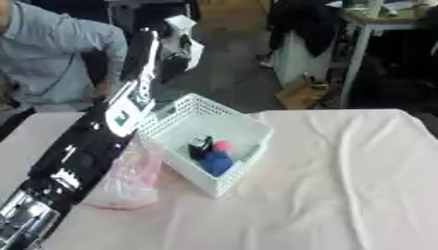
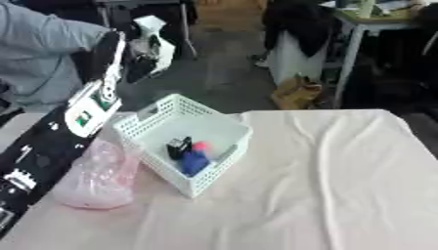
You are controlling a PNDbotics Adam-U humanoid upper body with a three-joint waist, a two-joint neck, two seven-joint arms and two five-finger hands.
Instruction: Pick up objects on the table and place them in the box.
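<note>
A: Left eye view, entry one. The counter (image 1: pixel 342 185) carries a pale pink cloth, creased, with long folds running toward 6 o'clock. White lattice box (image 1: pixel 204 141) sits at about 10 o'clock from the counter's middle, set askew.

B: Contents?

A: A blue object (image 1: pixel 218 162), a small pink-red round one (image 1: pixel 223 145) touching it, and a black item (image 1: pixel 200 145) just beside both. All lie on the box floor. At 9 o'clock of the box, touching its wall, lies a pink translucent bag (image 1: pixel 128 183).

B: Hands?

A: The left arm (image 1: pixel 81 156) crosses from 7 o'clock up toward 11 o'clock, above the bag. Left hand (image 2: pixel 152 41) is raised beyond the counter's far edge; cannot tell whether its fingers are clenched or released. The right hand shows in neither view.

B: Room?

A: Grey floor past the counter. A cardboard carton (image 1: pixel 301 93) at 12 o'clock, a metal-legged table (image 1: pixel 363 34) at 1 o'clock.
</note>
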